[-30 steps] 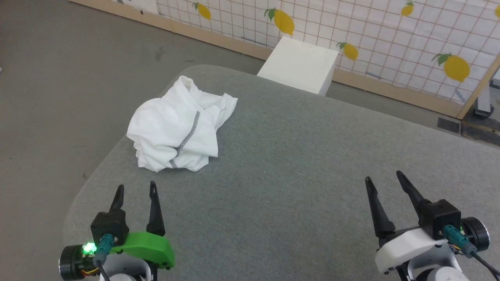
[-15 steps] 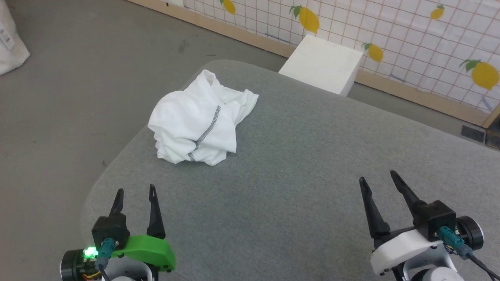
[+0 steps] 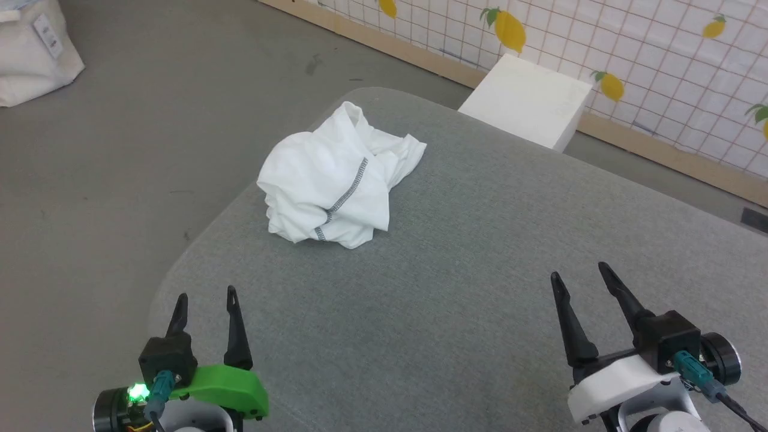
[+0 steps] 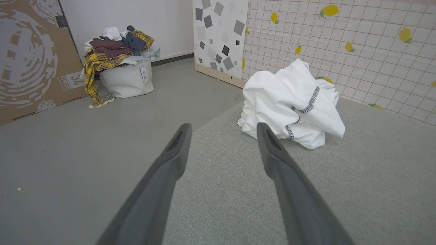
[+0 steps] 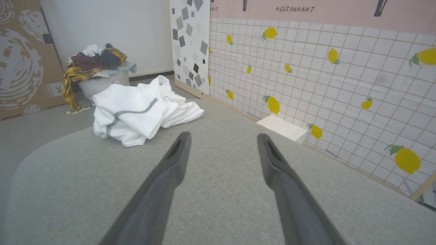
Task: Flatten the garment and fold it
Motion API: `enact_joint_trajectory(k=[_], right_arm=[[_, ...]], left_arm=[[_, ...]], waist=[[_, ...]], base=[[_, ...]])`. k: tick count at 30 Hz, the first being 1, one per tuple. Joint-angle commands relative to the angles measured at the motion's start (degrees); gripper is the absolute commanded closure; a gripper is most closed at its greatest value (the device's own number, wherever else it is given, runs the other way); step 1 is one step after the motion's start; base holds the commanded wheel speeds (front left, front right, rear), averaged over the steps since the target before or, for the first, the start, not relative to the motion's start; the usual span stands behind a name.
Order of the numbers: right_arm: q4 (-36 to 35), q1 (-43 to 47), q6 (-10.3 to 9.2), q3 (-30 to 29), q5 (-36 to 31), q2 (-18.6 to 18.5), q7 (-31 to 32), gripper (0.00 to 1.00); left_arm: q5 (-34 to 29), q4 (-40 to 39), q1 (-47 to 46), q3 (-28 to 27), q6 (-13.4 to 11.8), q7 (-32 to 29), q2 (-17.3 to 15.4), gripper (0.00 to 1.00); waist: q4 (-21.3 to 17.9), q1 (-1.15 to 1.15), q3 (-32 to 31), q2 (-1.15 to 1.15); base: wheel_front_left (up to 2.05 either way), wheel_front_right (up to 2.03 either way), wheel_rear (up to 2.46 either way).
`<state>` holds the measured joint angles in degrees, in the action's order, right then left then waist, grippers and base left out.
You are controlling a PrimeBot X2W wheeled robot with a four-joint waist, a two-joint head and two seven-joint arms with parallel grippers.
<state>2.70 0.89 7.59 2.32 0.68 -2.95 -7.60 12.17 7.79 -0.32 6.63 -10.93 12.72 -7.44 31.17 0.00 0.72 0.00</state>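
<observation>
The crumpled white thin-fabric shirt with dark grey zigzag stitching point(image 3: 336, 180) lies heaped near the far left corner of the grey fabric-covered surface point(image 3: 480, 270), its sleeves and collar lost in the folds. The green-cased left claw point(image 3: 206, 294) hovers at the near left edge, fingers apart and empty. The white-cased right claw point(image 3: 579, 271), at the near right, is likewise spread and empty. A rigid white box point(image 3: 528, 99) sits beyond the far edge, its base hidden. Black lettering point(image 5: 295, 9) on the pink wall band point(image 5: 340, 13) reads "RESTAURANT". Print on the brown cardboard panel point(image 4: 30, 58) and the tag on the white laundry bag of clothes point(image 4: 127, 80) are too small to read.
</observation>
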Motion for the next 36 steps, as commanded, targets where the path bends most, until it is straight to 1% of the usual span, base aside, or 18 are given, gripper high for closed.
enact_joint_trajectory(k=[1,15,24,26,30,33,36], right_arm=[[0.2,-1.0,-0.09,0.2,0.5,0.1,-0.6,0.0],[1.0,-1.3,-0.1,0.4,0.8,0.1,-1.7,0.0],[0.9,-1.4,-0.1,0.5,0.7,0.1,-1.4,0.0],[0.7,-1.7,-0.1,0.7,0.5,0.1,-1.2,0.0],[-0.5,-3.2,-0.1,1.4,-0.7,0.1,-0.3,0.0],[-1.6,-5.1,-0.1,2.6,-1.9,0.1,0.8,0.0],[-2.7,-7.2,-0.1,3.8,-3.0,0.1,1.6,0.0]], left_arm=[[0.4,0.3,-0.5,0.3,-0.6,0.6,-0.6,0.0],[2.1,1.2,-0.6,1.4,-2.3,2.2,-1.5,0.0],[2.8,1.4,-0.8,1.5,-2.1,2.2,-1.4,0.0],[3.6,1.6,-2.0,1.8,-1.1,1.5,-1.3,0.0],[5.0,3.8,-9.1,3.1,2.6,-2.3,-2.2,0.0],[7.2,6.7,-17.0,3.1,5.6,-6.2,-2.8,0.0],[9.7,10.0,-24.5,2.3,7.8,-9.9,-3.5,0.0]], waist=[[0.7,0.0,-0.1,0.0],[4.4,0.0,0.3,0.0],[4.2,0.0,0.6,0.0],[3.8,0.0,1.3,0.0],[2.2,0.0,4.7,0.0],[-0.4,0.0,9.0,0.0],[-3.3,0.0,13.7,0.0]], base=[[0.0,0.0,0.0],[0.0,0.0,0.0],[0.0,0.0,0.0],[0.0,0.0,0.0],[0.0,0.0,0.0],[0.0,0.0,0.0],[0.0,0.0,0.0]])
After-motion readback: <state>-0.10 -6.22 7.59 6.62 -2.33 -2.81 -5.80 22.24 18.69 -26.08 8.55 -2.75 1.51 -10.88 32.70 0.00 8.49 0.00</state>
